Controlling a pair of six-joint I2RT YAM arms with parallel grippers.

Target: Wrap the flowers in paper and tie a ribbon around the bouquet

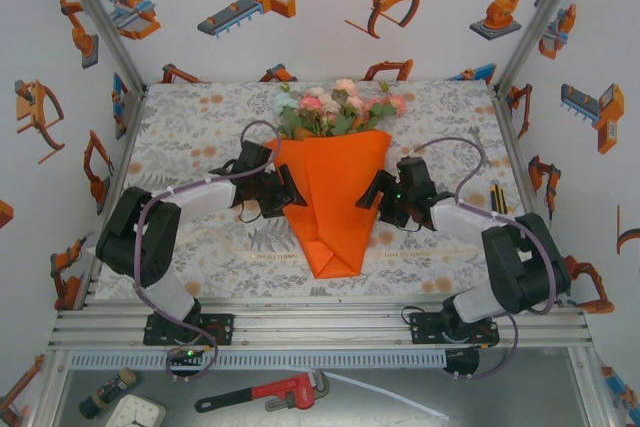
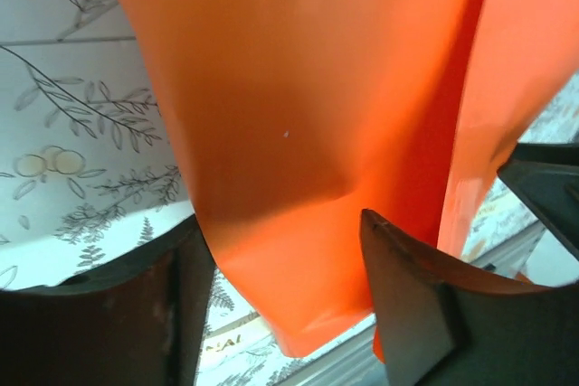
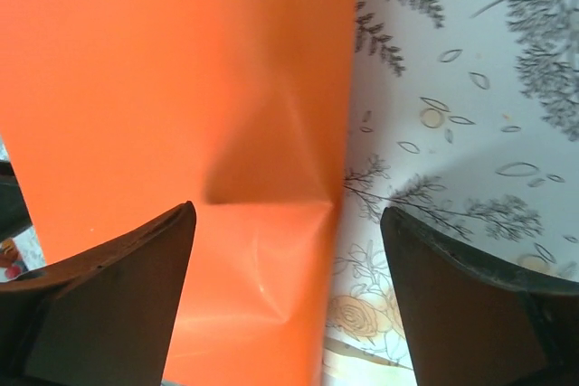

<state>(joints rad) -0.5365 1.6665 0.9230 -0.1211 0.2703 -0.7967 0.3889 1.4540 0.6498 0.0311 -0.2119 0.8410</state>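
With the paper [image 1: 330, 202] coned round the flowers [image 1: 335, 107] mid-table and the left fingers [image 2: 407, 314] and right fingers [image 3: 118, 296] spread, the ribbon [image 1: 260, 258] is still to be tied.

In the top external view, lighting is bright, even and diffuse from overhead; the matte bright orange paper cone [image 1: 335, 202] casts only a faint shadow on the grey floral-print cloth [image 1: 200, 137] beside both sets of jaws. In the left wrist view, the orange surface between the jaws is shaded at its middle and brighter toward the right-hand jaw, and the dark fingers [image 2: 407, 314] are out of focus. In the right wrist view, paper between the jaws is evenly lit with one shadowed crease, the cloth print is sharp, and the dark fingers [image 3: 109, 305] are blurred.
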